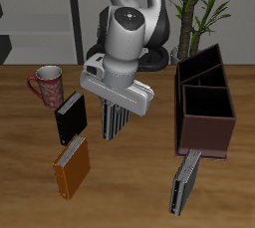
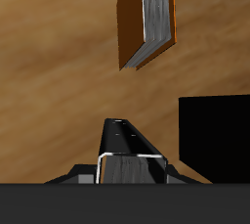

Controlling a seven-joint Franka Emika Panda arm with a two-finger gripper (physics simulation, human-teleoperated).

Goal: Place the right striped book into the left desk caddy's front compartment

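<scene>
The right striped book (image 1: 117, 122), with black-and-white vertical stripes, stands upright under my gripper (image 1: 118, 109) near the table's middle. The gripper is shut on the book's top, jaws against its two covers. In the wrist view the book (image 2: 127, 142) reaches out from the gripper (image 2: 125, 174) toward the table; I cannot tell if it is off the table. The left desk caddy (image 1: 205, 122), a dark brown box with several open compartments, stands apart from the book, beside it and slightly farther back.
A black book (image 1: 70, 117) stands close beside the striped book. An orange-brown book (image 1: 72, 166) stands nearer the front edge. A thin dark grey book (image 1: 181, 182) stands in front of the caddy. A red-and-white mug (image 1: 46, 85) is farther back.
</scene>
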